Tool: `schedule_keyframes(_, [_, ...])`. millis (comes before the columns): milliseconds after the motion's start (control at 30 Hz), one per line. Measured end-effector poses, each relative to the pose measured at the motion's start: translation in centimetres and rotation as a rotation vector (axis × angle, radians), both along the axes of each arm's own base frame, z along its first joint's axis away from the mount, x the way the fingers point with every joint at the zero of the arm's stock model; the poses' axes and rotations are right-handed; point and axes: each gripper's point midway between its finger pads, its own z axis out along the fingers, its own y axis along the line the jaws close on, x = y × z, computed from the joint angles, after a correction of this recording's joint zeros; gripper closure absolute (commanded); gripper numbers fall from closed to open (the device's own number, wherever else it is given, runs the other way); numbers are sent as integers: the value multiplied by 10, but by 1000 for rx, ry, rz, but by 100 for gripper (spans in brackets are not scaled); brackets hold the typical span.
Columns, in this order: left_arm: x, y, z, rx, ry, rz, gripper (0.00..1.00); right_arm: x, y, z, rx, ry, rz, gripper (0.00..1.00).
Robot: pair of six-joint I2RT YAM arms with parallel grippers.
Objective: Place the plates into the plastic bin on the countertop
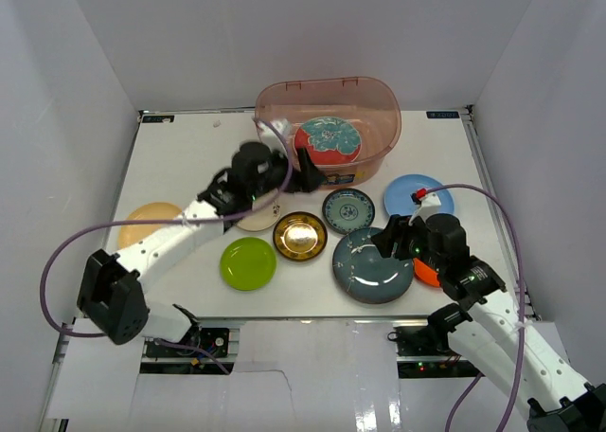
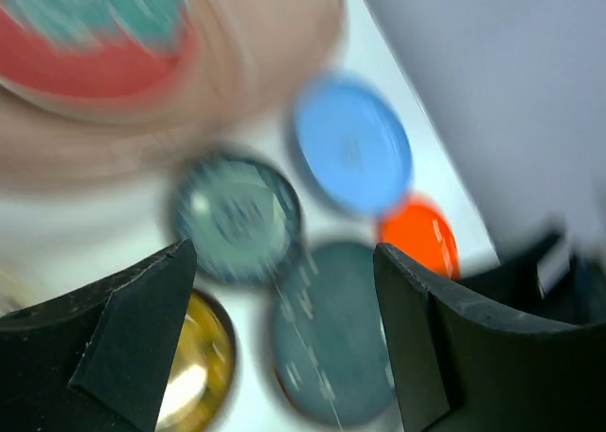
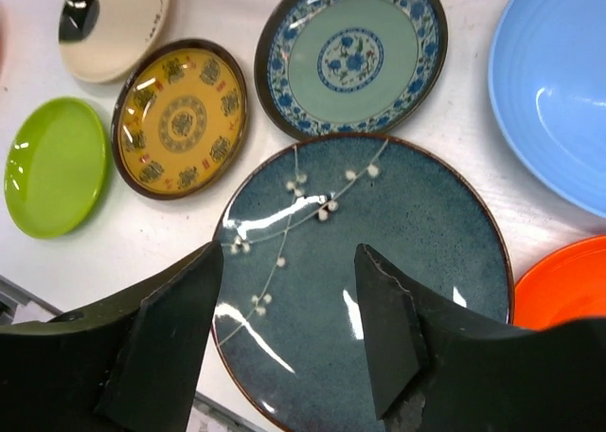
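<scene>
Left arm reaches to the middle, left gripper (image 1: 308,174) at the near wall of the plastic bin (image 1: 379,110), jaws apart, empty. Red-teal plate (image 1: 329,140) lies flat inside: done. Right arm folded low, right gripper (image 3: 289,257) jaws apart over dark teal plate (image 3: 379,261) on the countertop (image 1: 180,157), probably lining up a pick.

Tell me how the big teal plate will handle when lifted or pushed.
The teal plate looks glazed, with bright highlights, so probably slippery. It seems rigid ceramic: likely heavy for its size and chip-prone. Lying flat with a low rim, it should slide, not tip, when pushed.
</scene>
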Motion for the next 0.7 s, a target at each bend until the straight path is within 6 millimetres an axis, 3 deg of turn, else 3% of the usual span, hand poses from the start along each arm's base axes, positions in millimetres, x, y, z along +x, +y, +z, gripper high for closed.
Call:
schedule_keyframes(67, [-64,-26,-44,6,93,-118,14,2,-1,7,1,-21,-2,37])
schedule_keyframes(100, [-87,-33,-63,10,136,-163,14,3,-1,12,3,-35,-4,37])
schedule_keyframes(133, [-125,-36,-106,32,240,-215,15,4,-2,18,2,-54,-8,38])
schedule_keyframes(267, [-185,-13,-203,68,513,-191,17,9,-4,39,4,-104,-20,38])
schedule_keyframes(367, [-198,-17,-224,28,594,-163,18,12,-3,51,8,-126,-19,38])
schedule_keyframes(500, [-195,-52,-229,-35,609,-182,24,13,-2,52,6,-123,-15,37])
schedule_keyframes(700, [-184,-101,-239,-85,609,-194,47,12,0,51,17,-114,-10,37])
